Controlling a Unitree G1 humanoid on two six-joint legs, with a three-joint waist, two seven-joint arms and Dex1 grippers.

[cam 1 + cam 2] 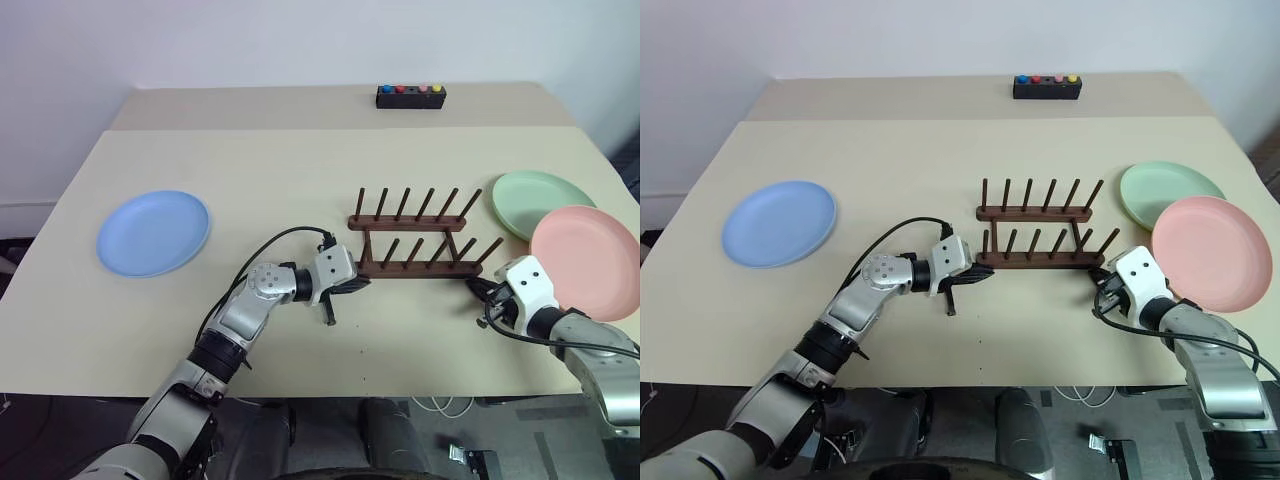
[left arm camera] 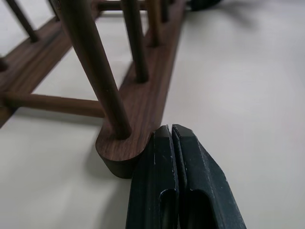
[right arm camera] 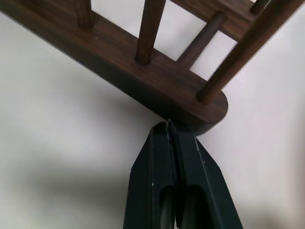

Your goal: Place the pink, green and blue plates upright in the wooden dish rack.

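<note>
- Left wrist view: left gripper (image 2: 172,130) pressed together, empty, tips against near rail's left end of wooden dish rack (image 1: 412,240).
- Right gripper (image 3: 168,125) likewise pinched together on nothing, touching same rail's right end.
- Rack empty, mid-table; probably light, stiff, prone to sliding when nudged.
- Blue plate (image 1: 153,232) flat, far left, well apart from rack.
- Green plate (image 1: 541,203) flat at right; pink plate (image 1: 587,260) overlapping its near edge.
- Plates likely rigid, light, matte yet slippery lying flat; best pinched at shallow rim, ideally where rim overhangs.
</note>
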